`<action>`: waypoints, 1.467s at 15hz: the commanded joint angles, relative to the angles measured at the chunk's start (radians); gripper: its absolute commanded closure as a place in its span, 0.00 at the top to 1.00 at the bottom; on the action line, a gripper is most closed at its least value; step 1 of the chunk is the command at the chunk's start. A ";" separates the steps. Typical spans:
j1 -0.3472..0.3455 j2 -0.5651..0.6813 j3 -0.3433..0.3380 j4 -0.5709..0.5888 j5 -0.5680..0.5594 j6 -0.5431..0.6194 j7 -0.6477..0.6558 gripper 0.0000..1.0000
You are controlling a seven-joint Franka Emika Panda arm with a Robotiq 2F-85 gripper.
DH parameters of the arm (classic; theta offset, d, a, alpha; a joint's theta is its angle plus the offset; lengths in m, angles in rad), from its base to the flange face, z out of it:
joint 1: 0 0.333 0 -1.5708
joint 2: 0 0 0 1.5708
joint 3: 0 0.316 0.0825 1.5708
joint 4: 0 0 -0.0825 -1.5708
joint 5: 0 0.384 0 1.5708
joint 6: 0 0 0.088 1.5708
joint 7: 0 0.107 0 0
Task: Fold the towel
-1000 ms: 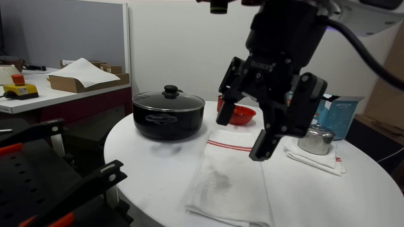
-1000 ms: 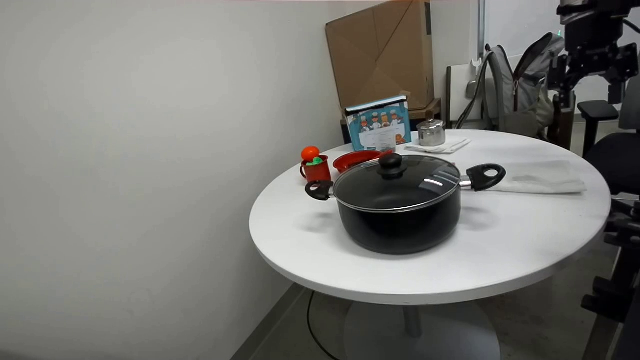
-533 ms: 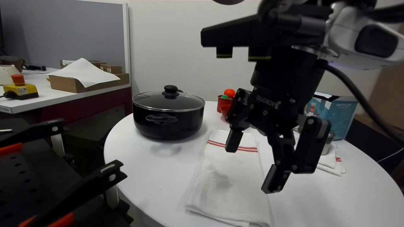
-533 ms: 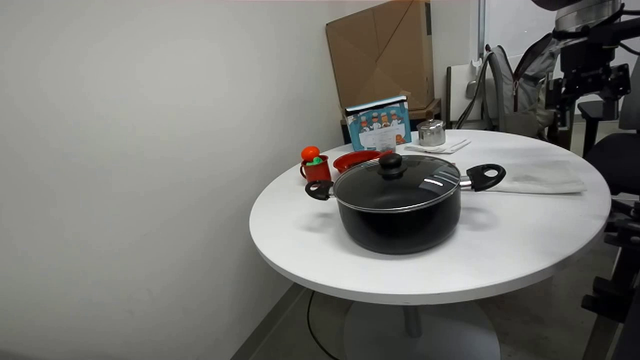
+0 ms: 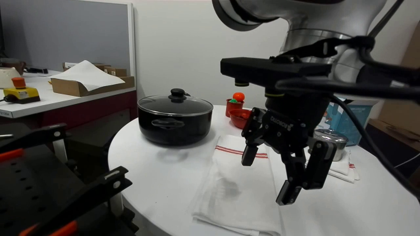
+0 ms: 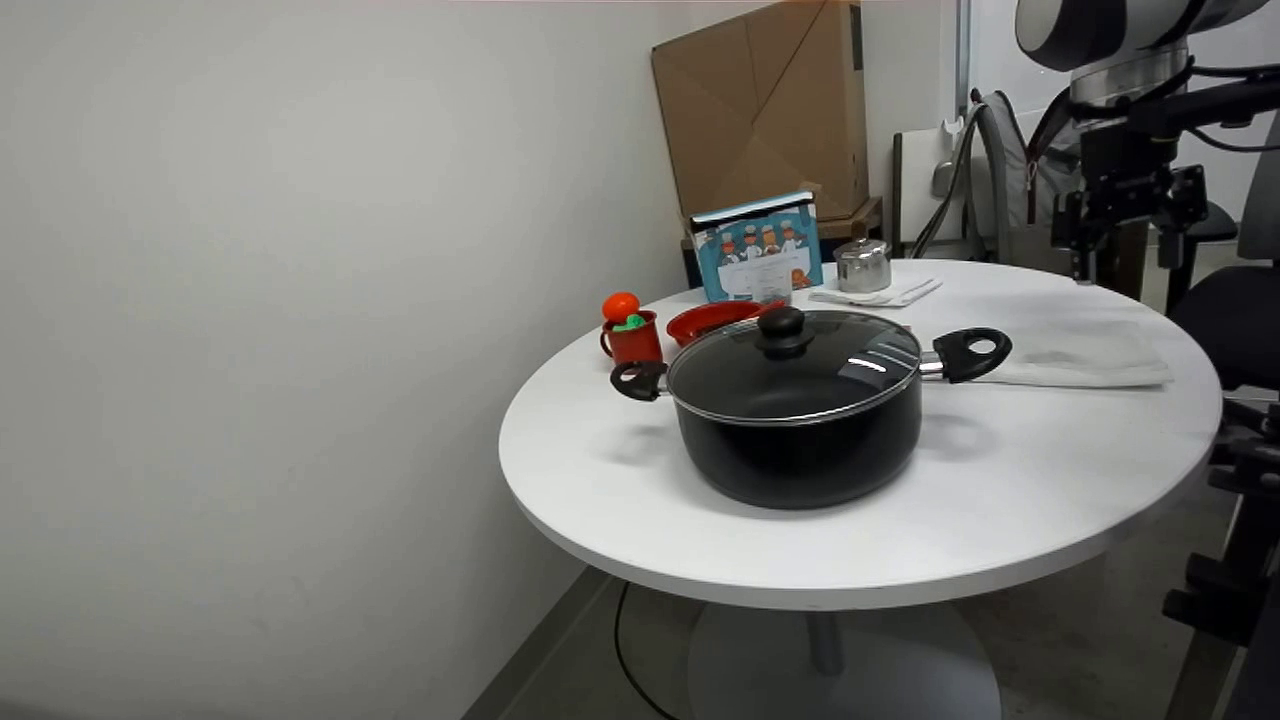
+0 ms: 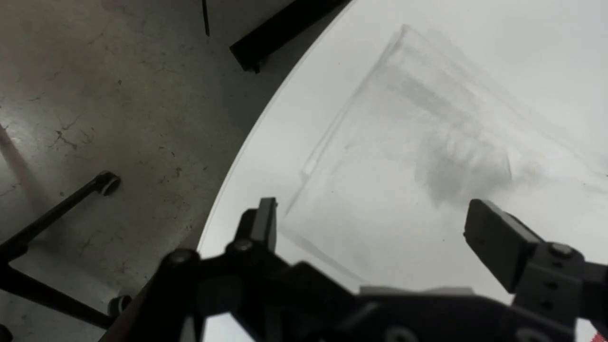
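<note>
The towel (image 5: 238,196) lies flat on the white table, long and narrow, with two red stripes near its far end. Its near end shows layered edges. A grey shadow falls on its middle. In an exterior view it lies behind the pot's handle (image 6: 1090,360). In the wrist view its plain white end (image 7: 342,190) shows below the jaws, with one corner near the left finger (image 7: 266,223). My gripper (image 5: 266,180) is open and empty, tilted, above the towel's right side, apart from it. It also shows in an exterior view (image 6: 1127,262) and in the wrist view (image 7: 373,209).
A black lidded pot (image 5: 174,126) stands left of the towel's far end. A red bowl (image 5: 238,121) and red mug (image 5: 231,107) stand behind. A metal pot (image 5: 331,141) sits on a small white napkin (image 5: 341,177), near a blue box (image 5: 352,121). The table edge (image 7: 242,147) curves close by.
My gripper has come down toward the towel and shifted slightly right in one exterior view, and down and left in another. It stays open. The towel has not moved.
</note>
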 commanded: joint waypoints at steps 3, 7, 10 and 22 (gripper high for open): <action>-0.082 0.093 0.039 0.084 0.049 0.007 -0.063 1.00; -0.125 0.138 0.050 0.108 0.052 0.019 -0.086 1.00; -0.147 0.163 0.065 0.124 0.055 0.025 -0.093 1.00; -0.183 0.234 0.118 0.149 0.062 0.074 -0.107 0.98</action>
